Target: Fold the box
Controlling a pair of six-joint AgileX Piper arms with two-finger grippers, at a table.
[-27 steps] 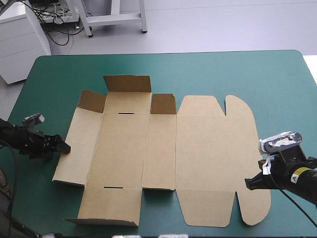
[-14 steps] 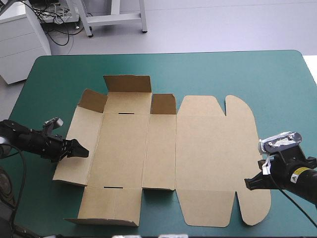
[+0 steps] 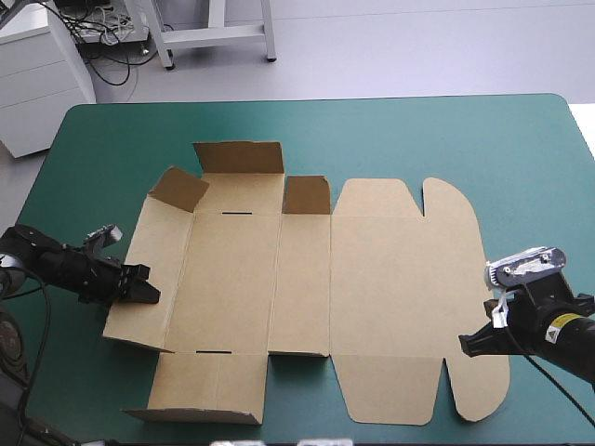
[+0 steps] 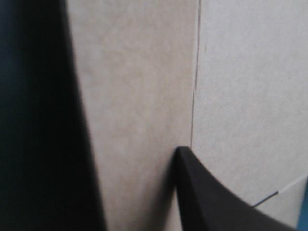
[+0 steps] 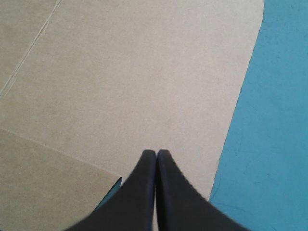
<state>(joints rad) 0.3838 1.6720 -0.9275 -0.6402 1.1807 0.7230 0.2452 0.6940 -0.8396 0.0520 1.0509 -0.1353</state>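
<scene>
Teal-green desk (image 3: 390,130) bearing the brown box (image 3: 232,279), an unfolded sheet lying flat across its middle, with the lid (image 3: 400,297) toward the right. Left side panel (image 3: 149,242) tilted slightly up off the cover; far flaps (image 3: 238,158) raised. Left arm entering low from the desk's left edge, reaching rightward; left pincer (image 3: 141,286) closing on that panel's outer edge, board between its black fingers (image 4: 207,202). Right arm entering from the near right corner, pointing leftward; right pincer (image 3: 468,344) with fingers pressed together in a point, over the lid's rounded near-right corner.
</scene>
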